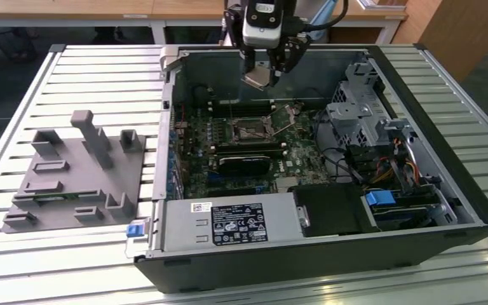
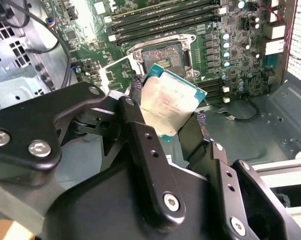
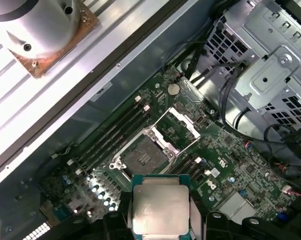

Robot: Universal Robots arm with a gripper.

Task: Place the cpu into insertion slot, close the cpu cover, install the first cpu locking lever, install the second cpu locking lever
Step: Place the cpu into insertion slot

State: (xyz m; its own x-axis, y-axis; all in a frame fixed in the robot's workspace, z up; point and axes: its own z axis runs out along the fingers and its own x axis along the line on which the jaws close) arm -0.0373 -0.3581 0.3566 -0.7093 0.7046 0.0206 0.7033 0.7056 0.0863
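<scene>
Clamping the cpu (image 3: pixel 160 205), the tool (image 2: pixel 165 117) is hovering above the insertion slot (image 3: pixel 143 156) — first wrist view is showing the cpu cover (image 3: pixel 185 122) open.

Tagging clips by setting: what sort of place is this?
Probably a robotics lab or workshop: an open computer case lies on a slatted metal table, a grey fixture block sits beside it, and the arm's jaws hold a cpu over the case. Desks stand behind.

Looks like a robotics lab or workshop: slatted aluminium worktable (image 1: pixel 100 76), opened computer tower (image 1: pixel 269 267) laid flat, grey parts fixture (image 1: pixel 66 184) beside it, wooden desks (image 1: pixel 100 9) behind.
</scene>
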